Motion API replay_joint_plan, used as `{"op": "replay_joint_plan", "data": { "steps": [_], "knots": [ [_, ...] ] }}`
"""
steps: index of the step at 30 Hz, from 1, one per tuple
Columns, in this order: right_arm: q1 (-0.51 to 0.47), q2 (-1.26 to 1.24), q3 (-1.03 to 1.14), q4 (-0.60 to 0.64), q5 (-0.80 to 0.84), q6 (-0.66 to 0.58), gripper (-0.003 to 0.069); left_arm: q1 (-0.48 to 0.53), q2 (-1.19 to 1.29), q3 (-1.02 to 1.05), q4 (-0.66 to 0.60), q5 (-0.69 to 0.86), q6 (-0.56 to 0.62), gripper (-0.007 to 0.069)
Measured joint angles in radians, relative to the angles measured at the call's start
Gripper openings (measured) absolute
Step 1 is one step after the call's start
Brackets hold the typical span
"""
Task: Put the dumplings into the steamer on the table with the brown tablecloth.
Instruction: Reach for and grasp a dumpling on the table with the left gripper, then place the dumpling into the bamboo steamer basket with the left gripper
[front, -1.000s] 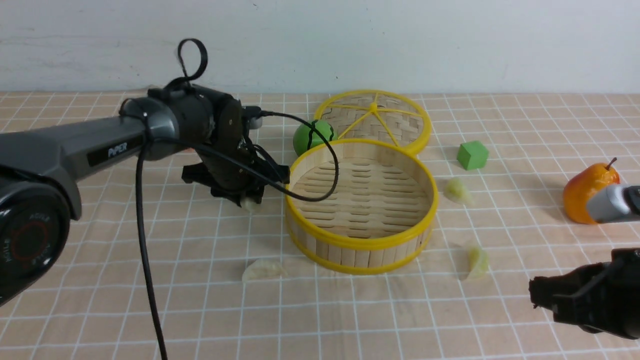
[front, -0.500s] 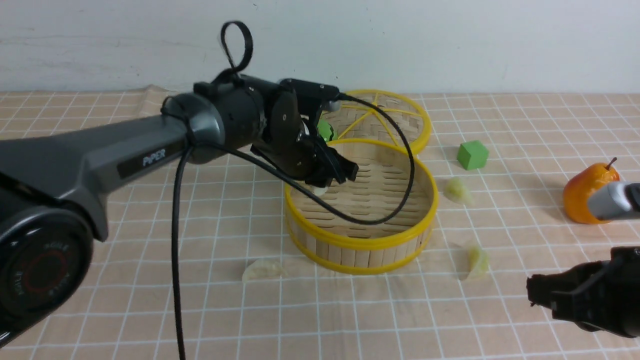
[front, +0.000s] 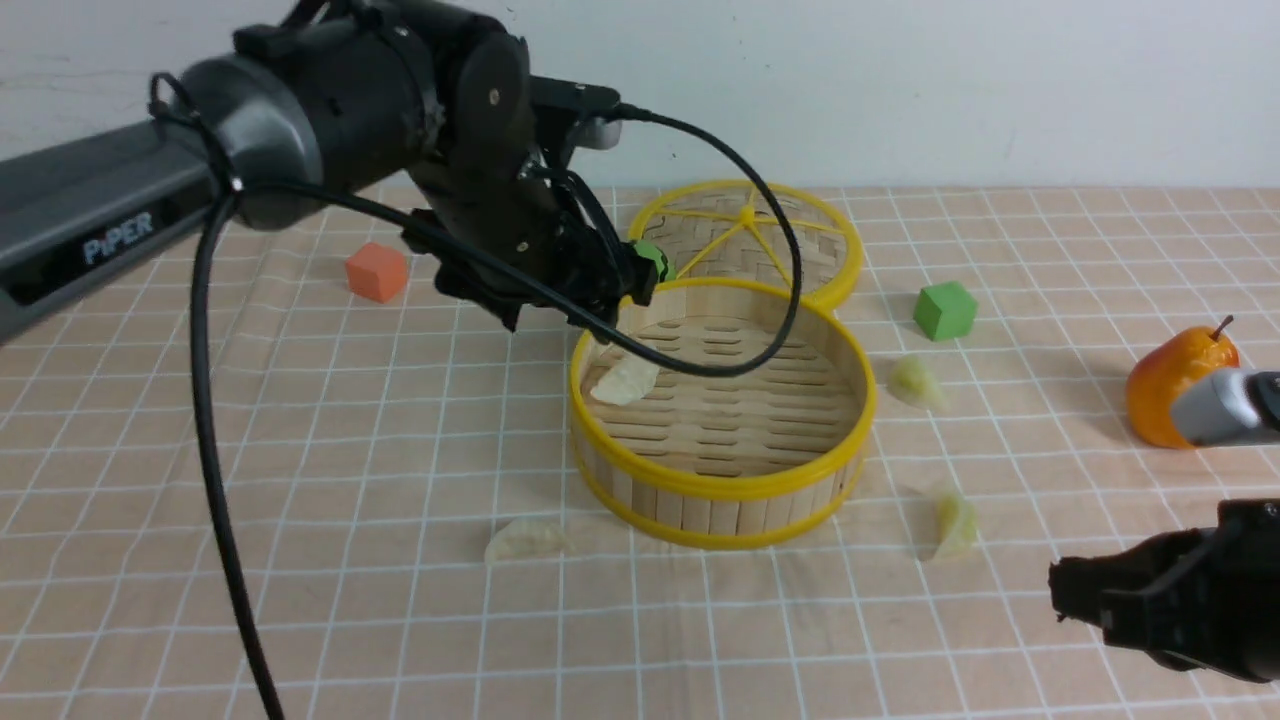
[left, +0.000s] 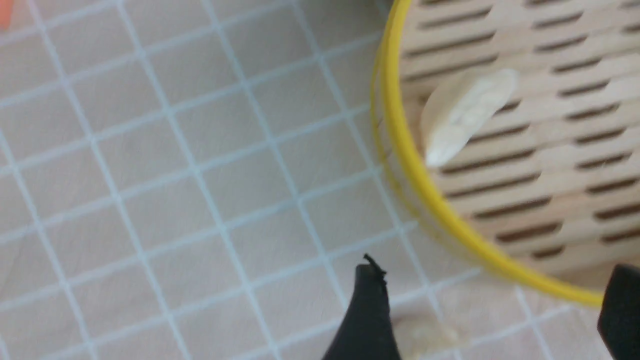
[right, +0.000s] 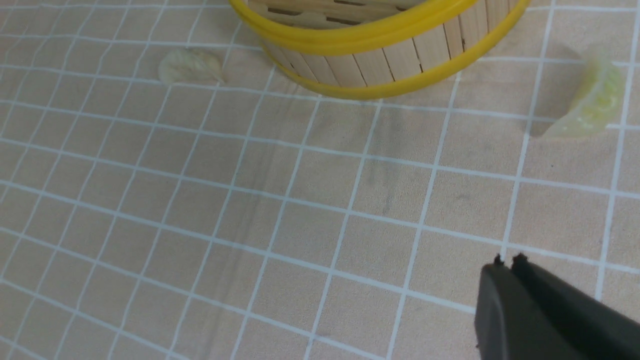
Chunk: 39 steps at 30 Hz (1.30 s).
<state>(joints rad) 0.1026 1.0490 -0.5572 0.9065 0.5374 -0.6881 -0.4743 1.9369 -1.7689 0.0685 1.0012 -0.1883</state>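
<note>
Hovering over the left rim of the steamer (front: 720, 487), left gripper (left: 495, 267) spread wide, holding nothing. One whitish dumpling (front: 625, 380) lies inside the steamer by its left wall. On the brown tablecloth (front: 350, 450): second whitish dumpling (front: 525, 540) near steamer's front left, pale green dumpling (front: 915, 382) right of the steamer, another green dumpling (front: 955, 522) front right. Well above the cloth, right gripper (right: 509, 260) clenched, empty.
</note>
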Motion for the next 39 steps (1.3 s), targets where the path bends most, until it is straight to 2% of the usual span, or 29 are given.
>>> {"op": "replay_joint_plan", "data": {
  "steps": [2,5,8,12,16,20,21,25,28,30,34,36,37,39],
  "knots": [
    [0.0,0.0,0.0,0.001,0.001,-0.011,0.0018,0.001,0.007,0.028,0.003,0.06,-0.002,0.0564],
    [0.0,0.0,0.0,0.012,0.002,-0.03,0.0021,0.001,0.032,0.089,0.003,0.07,0.029,0.0564],
    [0.0,0.0,0.0,0.035,0.007,-0.035,0.0022,0.001,0.056,0.153,0.002,0.045,0.083,0.0564],
    [0.0,0.0,0.0,0.062,0.009,-0.06,0.0025,0.001,0.099,0.213,0.002,-0.067,0.208,0.0564],
    [0.0,0.0,0.0,0.079,0.014,-0.087,0.0027,0.001,0.125,0.215,-0.024,-0.071,0.268,0.0536],
    [0.0,0.0,0.0,0.083,0.018,-0.09,0.0029,0.001,0.161,0.215,-0.03,-0.046,0.328,0.0455],
    [0.0,0.0,0.0,0.088,0.018,-0.09,0.0029,0.001,0.165,0.214,-0.043,-0.047,0.341,0.0382],
    [0.0,0.0,0.0,0.097,0.023,-0.091,0.0031,0.001,0.158,0.214,-0.055,-0.026,0.343,0.0188],
    [0.0,0.0,0.0,0.097,0.023,-0.093,0.0035,0.002,0.127,0.214,-0.068,0.017,0.344,0.0185],
    [0.0,0.0,0.0,0.097,0.02,-0.093,0.0036,0.002,0.085,0.201,-0.102,0.065,0.359,0.0186],
    [0.0,0.0,0.0,0.097,-0.002,-0.093,0.004,0.002,-0.018,0.12,-0.258,0.115,0.416,0.0186],
    [0.0,0.001,0.0,0.098,-0.009,-0.093,0.0041,0.002,-0.041,0.091,-0.333,0.084,0.441,0.0186],
    [0.0,0.007,0.0,0.099,-0.01,-0.094,0.0042,0.002,-0.052,0.075,-0.411,0.025,0.465,0.0186],
    [0.0,0.018,0.0,0.104,-0.011,-0.094,0.0043,0.001,-0.048,0.067,-0.484,-0.063,0.502,0.0186]
  ]
}}
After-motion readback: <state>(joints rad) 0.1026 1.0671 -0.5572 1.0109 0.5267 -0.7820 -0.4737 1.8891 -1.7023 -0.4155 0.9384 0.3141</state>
